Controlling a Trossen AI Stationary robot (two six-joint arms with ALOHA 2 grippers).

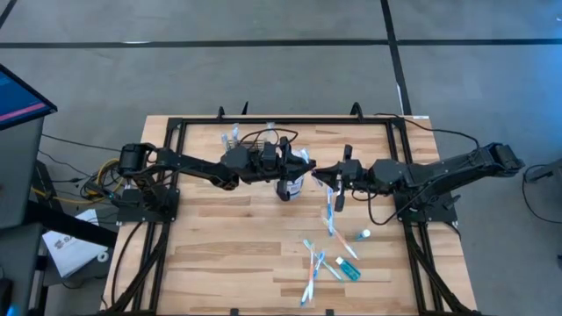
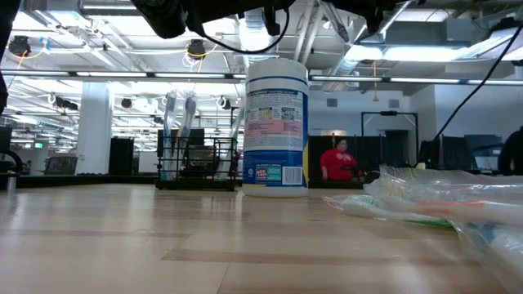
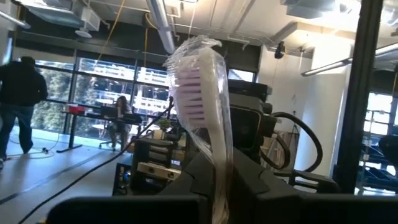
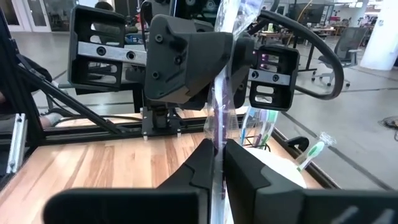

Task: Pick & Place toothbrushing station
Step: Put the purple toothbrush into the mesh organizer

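Your left gripper (image 1: 303, 163) sits above the middle of the table (image 1: 219, 254), its fingers (image 3: 205, 180) pressed together on a plastic-wrapped toothbrush (image 3: 202, 106) whose pale bristled head stands up between them in the left wrist view. Your right gripper (image 1: 323, 173) meets it from the other side, just beside it, and its fingers (image 4: 205, 165) are clamped on the same clear wrapper, which runs up between them toward the left arm's dark wrist housing. From above, the two grippers are almost tip to tip, with the wrapped brush bridging them.

Directly under that meeting point you have the round white tub (image 2: 276, 131) with its printed label, standing upright on the wood. The toothbrushing station (image 2: 196, 163), the low black wire-mesh rack, rests on the table behind and to one side of the tub in the low view, near the far edge, with several toothbrushes (image 2: 178, 114) standing upright in it. In the high view it sits under the left arm's forearm, partly hidden.

Closer to the near edge on the right arm's side, you can see loose wrapped toothbrushes (image 1: 316, 263) scattered on the boards, with a small tube (image 1: 363, 235) beside them. A person in red (image 2: 337, 161) is in the room beyond the table.
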